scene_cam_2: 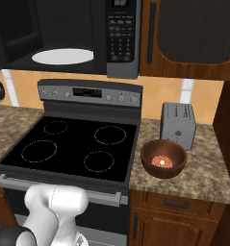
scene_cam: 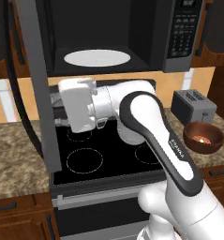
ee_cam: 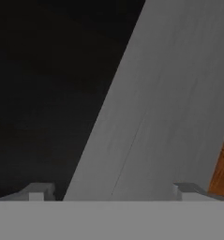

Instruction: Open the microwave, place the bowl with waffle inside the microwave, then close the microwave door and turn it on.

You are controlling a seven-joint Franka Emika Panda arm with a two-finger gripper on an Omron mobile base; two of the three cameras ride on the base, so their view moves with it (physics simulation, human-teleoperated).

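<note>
One microwave [scene_cam: 179,33] hangs above the stove [scene_cam_2: 73,144], and its door [scene_cam: 38,84] stands swung wide open to the left, edge-on in the left base view as a tall grey panel reaching down to the stove's front left corner. Inside, the white round plate [scene_cam: 97,57] lies bare on the microwave floor. The button pad [scene_cam_2: 121,36] sits at the microwave's right end.

The bowl [scene_cam_2: 163,158] rests on the worktop [scene_cam_2: 203,173] to the right of the stove, near the worktop's front edge and just in front of the grey toaster [scene_cam_2: 178,125], which stands toward the back wall. The waffle [scene_cam_2: 161,161] lies in the bottom of the bowl.

The white arm [scene_cam: 160,140] reaches left across the stove, its hand close to the inner face of the open door. In the hand view the tool [ee_cam: 115,190] shows two finger tips [ee_cam: 38,191] set apart, with the door's grey frame and dark glass right ahead; nothing is between them, so the tool is spread and holds nothing.
</note>
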